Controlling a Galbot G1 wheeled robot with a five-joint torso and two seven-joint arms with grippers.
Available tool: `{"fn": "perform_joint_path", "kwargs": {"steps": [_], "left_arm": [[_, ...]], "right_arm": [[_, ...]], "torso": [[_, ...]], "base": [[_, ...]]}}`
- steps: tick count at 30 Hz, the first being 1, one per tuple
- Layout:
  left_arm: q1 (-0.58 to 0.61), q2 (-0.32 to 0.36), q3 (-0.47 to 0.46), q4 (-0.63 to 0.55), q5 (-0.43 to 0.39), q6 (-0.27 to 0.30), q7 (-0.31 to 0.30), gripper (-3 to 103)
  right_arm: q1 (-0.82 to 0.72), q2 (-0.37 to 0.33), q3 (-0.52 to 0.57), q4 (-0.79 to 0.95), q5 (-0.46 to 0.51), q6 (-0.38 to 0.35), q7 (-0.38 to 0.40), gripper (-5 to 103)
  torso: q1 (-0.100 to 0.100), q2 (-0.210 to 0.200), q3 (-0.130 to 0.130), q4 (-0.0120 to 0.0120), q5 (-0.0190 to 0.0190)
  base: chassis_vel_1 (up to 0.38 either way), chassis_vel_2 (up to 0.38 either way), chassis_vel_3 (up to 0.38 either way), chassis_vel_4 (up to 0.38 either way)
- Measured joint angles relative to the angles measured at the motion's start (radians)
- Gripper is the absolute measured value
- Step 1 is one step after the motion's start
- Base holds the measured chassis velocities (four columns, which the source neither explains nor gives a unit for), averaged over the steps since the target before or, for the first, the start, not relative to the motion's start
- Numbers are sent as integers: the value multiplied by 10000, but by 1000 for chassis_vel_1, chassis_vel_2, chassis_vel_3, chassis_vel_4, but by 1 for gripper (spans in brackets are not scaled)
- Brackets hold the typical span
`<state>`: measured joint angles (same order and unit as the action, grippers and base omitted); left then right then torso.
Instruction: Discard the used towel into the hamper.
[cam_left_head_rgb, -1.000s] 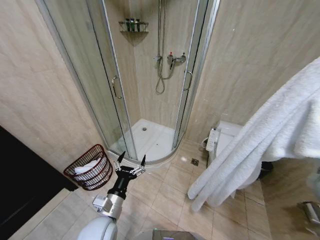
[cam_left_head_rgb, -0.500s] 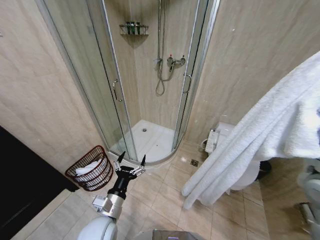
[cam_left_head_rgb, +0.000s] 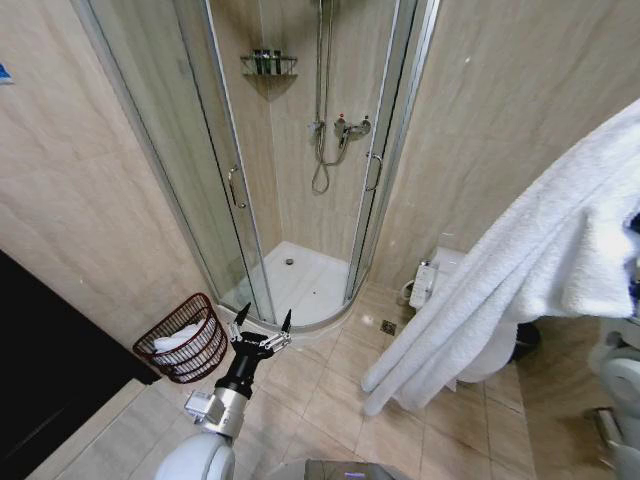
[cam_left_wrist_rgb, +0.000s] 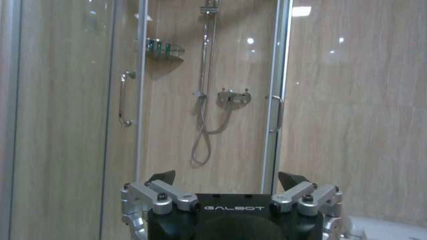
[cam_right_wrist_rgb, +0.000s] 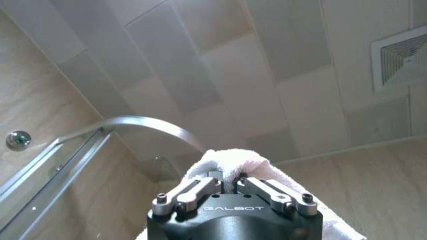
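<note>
Towel swung nearer shower — hamper beyond left gripper.

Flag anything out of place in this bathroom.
One thing: the white towel hangs in mid-air at the right, pinched by the right gripper, far from the hamper on the floor. The left gripper is open.

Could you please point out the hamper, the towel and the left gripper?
hamper (cam_left_head_rgb: 150, 345), head view, front rim.
towel (cam_left_head_rgb: 520, 270), head view, middle of hanging cloth.
left gripper (cam_left_head_rgb: 264, 320), head view, between its fingertips.
</note>
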<state>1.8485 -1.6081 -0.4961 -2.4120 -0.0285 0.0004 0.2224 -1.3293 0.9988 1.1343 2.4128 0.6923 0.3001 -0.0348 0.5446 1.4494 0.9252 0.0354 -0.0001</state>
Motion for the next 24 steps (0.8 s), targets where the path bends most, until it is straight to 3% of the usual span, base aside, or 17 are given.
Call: {"fn": "perform_joint_path", "kwargs": {"steps": [13,24], "left_arm": [[0,-1,0,0,0,0,0,100],[0,2,0,0,0,0,0,100]], "right_arm": [[-88,92,-36,57,-76,0,-71,8],[-210,212,-71,212,-122,108,-101,8]], "torso": [[382,839,458,-2,1],[410,902,493,-1,-3]], "base": [[0,0,0,0],[96,87,-95,-103]]}}
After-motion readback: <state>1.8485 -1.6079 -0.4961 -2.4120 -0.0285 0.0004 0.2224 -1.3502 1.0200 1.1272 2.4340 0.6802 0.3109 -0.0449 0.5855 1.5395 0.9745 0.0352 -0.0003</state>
